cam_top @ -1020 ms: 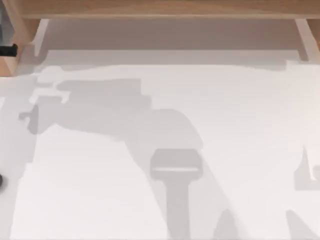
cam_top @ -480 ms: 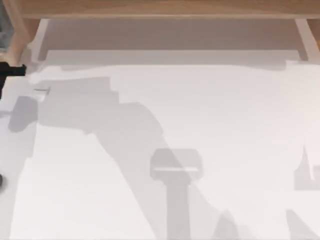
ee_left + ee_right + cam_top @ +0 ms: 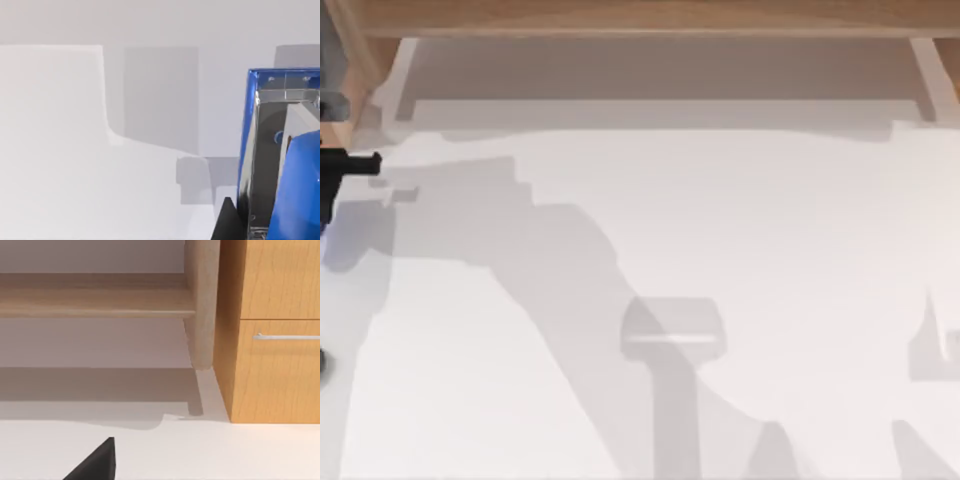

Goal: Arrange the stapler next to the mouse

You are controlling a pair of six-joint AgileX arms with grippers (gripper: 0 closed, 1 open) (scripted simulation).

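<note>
Top view gives me a white table (image 3: 740,220) crossed by broad grey shadows of the arms, with a pale wooden shelf unit (image 3: 640,20) running along the table's far edge and a wooden post at the far-left corner. My left gripper (image 3: 342,172) pokes in as a dark shape at the table's left edge, close to that post, with a faint blue tinge just below it. From the left wrist view I see the stapler (image 3: 280,160) close to the camera: a bright blue body with a shiny silvery metal inner face, standing above the white table (image 3: 75,150) with its shadow on the surface behind it. One black fingertip (image 3: 227,222) sits right beside the stapler's silvery side; whether the fingers are clamped on it I cannot tell, since the contact itself is not visible. In the right wrist view, my right arm is parked facing the back of the table (image 3: 225,450): a black finger (image 3: 97,462) juts into the lower edge, and beyond it I see the shelf's rounded wooden leg (image 3: 202,305), a wooden drawer cabinet (image 3: 275,330) with a thin metal handle (image 3: 286,336) touching the table's far edge, and a plain wall behind. How far the right fingers are spread I cannot tell.
</note>
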